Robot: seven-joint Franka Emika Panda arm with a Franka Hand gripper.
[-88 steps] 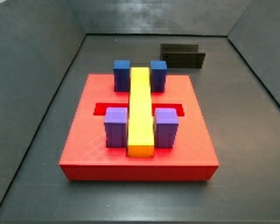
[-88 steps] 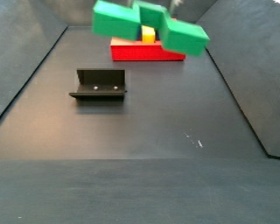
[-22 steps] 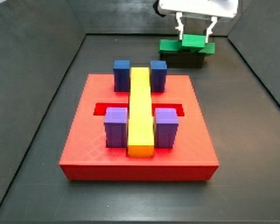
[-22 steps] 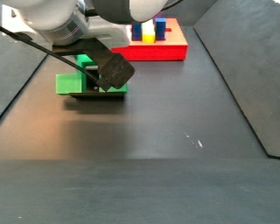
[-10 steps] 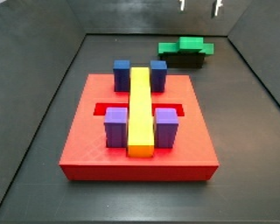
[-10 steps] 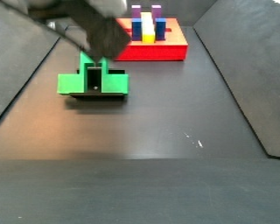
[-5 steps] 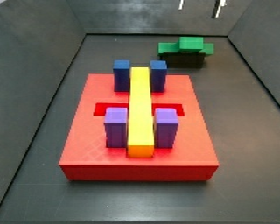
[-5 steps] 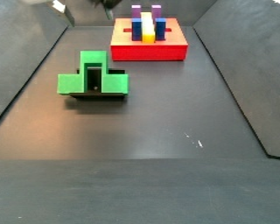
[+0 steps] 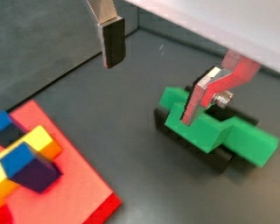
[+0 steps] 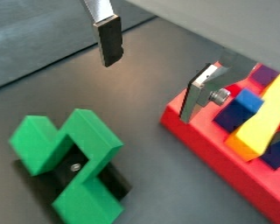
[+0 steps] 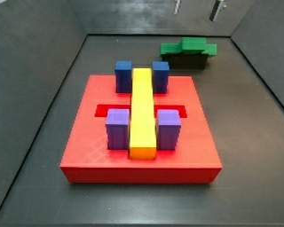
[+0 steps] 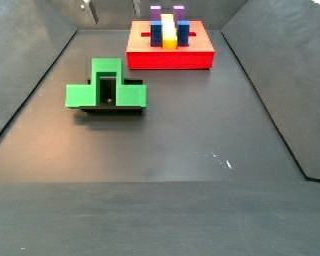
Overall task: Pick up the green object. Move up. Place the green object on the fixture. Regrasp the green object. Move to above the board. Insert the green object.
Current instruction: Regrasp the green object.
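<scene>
Green object [image 12: 105, 90] sits on the dark fixture [image 12: 112, 108], well apart from the red board [image 11: 139, 133]. It is bright and blocky. The board's slots hold blue, purple and yellow blocks. The gripper [image 9: 160, 66] hangs above, jaws wide apart, holding nothing.

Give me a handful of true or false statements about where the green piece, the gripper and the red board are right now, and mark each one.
1. The green object rests on the fixture. True.
2. The gripper is shut on the green object. False: its fingers are apart, nothing is between them, and it hangs above the piece.
3. The board carries a long yellow bar. True.
4. The green object sits in a slot of the board. False: in both side views it is on the fixture, apart from the board.
5. The purple blocks lie on the floor. False: they stand on the board.
</scene>
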